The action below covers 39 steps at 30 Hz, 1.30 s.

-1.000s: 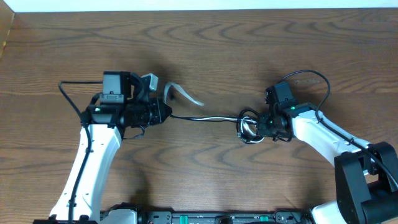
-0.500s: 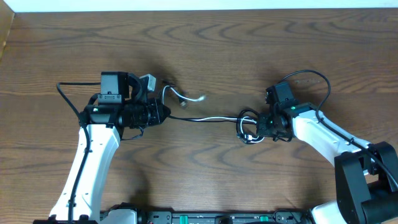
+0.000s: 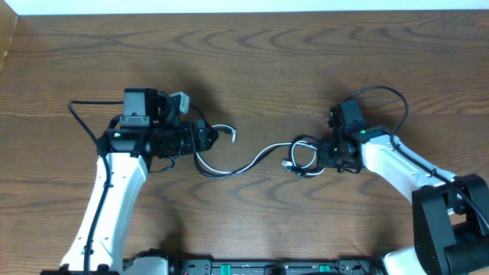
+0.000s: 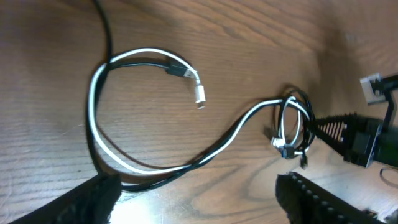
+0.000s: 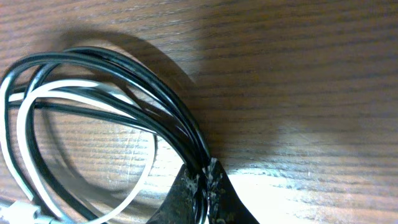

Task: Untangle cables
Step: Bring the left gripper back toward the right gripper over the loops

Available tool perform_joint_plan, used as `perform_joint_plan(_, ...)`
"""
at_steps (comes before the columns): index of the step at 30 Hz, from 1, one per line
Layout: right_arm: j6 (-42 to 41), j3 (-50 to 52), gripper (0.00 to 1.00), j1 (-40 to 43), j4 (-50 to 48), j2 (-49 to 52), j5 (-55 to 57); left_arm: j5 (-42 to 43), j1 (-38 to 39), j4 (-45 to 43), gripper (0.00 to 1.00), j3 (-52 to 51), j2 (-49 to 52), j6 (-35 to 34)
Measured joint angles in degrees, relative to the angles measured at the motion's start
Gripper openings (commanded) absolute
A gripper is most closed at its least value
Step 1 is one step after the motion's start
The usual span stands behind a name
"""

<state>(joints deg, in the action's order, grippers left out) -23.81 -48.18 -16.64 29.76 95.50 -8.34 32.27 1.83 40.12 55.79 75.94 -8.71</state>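
A second before, the cables (image 3: 256, 159) ran in a nearly straight line between the two arms, and the left pincer (image 3: 208, 139) was squeezed shut on one end. Now that pincer had let go. Its two fingers (image 4: 93, 199) stood wide apart with nothing between them.

The cables had gone loose. They lay flat on the brown table (image 3: 306, 61), a white cord and a black cord side by side. Near the left pincer they made a round loop, and the white plug (image 4: 199, 93) at the end of it pointed back in toward the middle of the loop. From the loop they bent in a soft S shape across to the right arm.

The right pincer (image 3: 321, 153) had not moved. Its tips (image 5: 205, 193) were pressed tight together, still pinching a few black strands of the small bunch of loops. The white cord curled inside that bunch, just beside the black ones.
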Motion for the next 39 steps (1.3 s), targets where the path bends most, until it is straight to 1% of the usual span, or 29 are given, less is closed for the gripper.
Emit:
perform_joint_plan(6,3.1,0.4,0.01,0.6,-1.4,0.6,-5.5,0.4,4.2,-0.6,0.59,0.0,0.2,0.3)
perform_joint_plan(8,3.6,0.5,0.01,0.6,-1.5,0.7,-6.6,0.4,5.8,-1.3,0.55,0.0,1.0,0.4)
perform_joint_plan(15,4.9,0.8,0.01,0.6,-1.5,0.9,-9.9,2.0,12.3,-6.1,0.55,0.0,7.7,0.9)
perform_joint_plan(20,5.9,1.1,0.01,0.6,-1.3,1.3,-13.8,5.0,16.5,-11.4,0.54,0.0,13.0,0.9)
perform_joint_plan(23,6.5,1.5,0.01,0.6,-1.1,1.3,-15.8,6.6,18.3,-13.1,0.55,0.0,15.7,0.8)
perform_joint_plan(30,7.4,1.9,0.01,0.6,-1.0,0.0,-18.8,8.1,21.3,-13.5,0.54,0.0,19.6,0.8)
perform_joint_plan(39,8.2,1.9,0.01,0.6,-1.0,-8.1,-20.8,8.0,22.6,-13.6,0.55,0.0,20.2,0.8)
